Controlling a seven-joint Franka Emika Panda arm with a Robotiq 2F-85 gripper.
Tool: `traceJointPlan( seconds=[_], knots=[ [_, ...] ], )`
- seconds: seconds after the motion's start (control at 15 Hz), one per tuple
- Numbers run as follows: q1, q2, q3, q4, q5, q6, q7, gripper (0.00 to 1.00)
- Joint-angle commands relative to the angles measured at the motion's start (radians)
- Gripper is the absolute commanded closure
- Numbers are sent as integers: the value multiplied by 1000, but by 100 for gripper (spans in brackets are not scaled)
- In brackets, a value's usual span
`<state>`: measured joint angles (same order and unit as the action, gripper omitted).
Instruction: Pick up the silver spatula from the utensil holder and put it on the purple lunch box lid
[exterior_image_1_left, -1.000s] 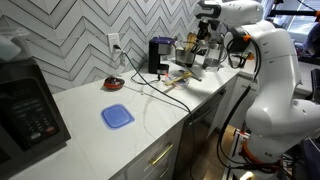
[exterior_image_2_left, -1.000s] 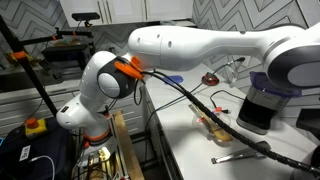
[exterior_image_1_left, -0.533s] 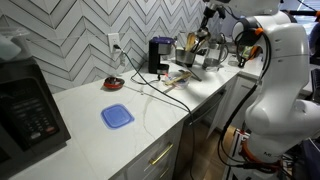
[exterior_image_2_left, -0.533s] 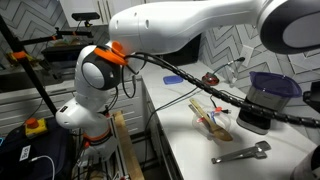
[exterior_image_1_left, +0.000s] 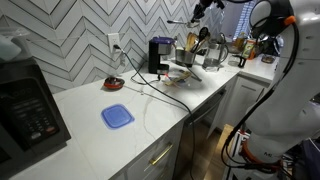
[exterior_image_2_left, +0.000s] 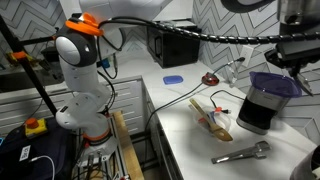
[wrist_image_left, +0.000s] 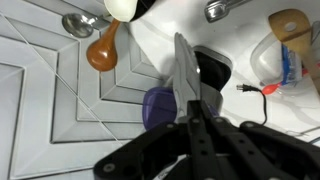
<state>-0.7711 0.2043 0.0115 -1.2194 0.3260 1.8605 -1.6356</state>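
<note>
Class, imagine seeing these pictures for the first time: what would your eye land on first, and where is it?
The huge white robot arm fills one side of an exterior view. In the wrist view its claw is shut on the silver spatula. The purple lunch box lid lies flat on the pale counter, a bright patch.

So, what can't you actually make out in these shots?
- The gripper: in an exterior view, tiny and cut off by the top edge, so the jaws are unreadable there.
- The silver spatula: in the wrist view, its handle is hidden between the gripper's fingers.
- The utensil holder: in an exterior view, too small and cluttered to count utensils.
</note>
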Motion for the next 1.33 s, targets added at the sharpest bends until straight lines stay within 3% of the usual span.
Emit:
traceJointPlan(
  seconds=[0.0, 0.13, 0.2, 0.27, 0.33, 0.47, 0.53, 0.87, 0.93, 1.27],
  knots=[
    [4, -158, 23, -242, 17, 75, -206, 99],
    [3, -213, 35, -333, 50, 128, -317, 99],
    [10, -121, 32, -185, 8, 60, -196, 97],
    [10, -146, 36, -227, 16, 81, -234, 97],
    [111, -161, -67, -250, 23, 86, -255, 97],
    [116, -187, -68, -293, 12, 147, -308, 99],
    [35, -200, 26, -316, 36, 202, -377, 99],
    [97, -183, 73, -375, 52, 444, -503, 99],
    [213, -176, -27, -381, 50, 474, -523, 99],
    [346, -116, -115, -426, 143, 554, -662, 99]
  ],
)
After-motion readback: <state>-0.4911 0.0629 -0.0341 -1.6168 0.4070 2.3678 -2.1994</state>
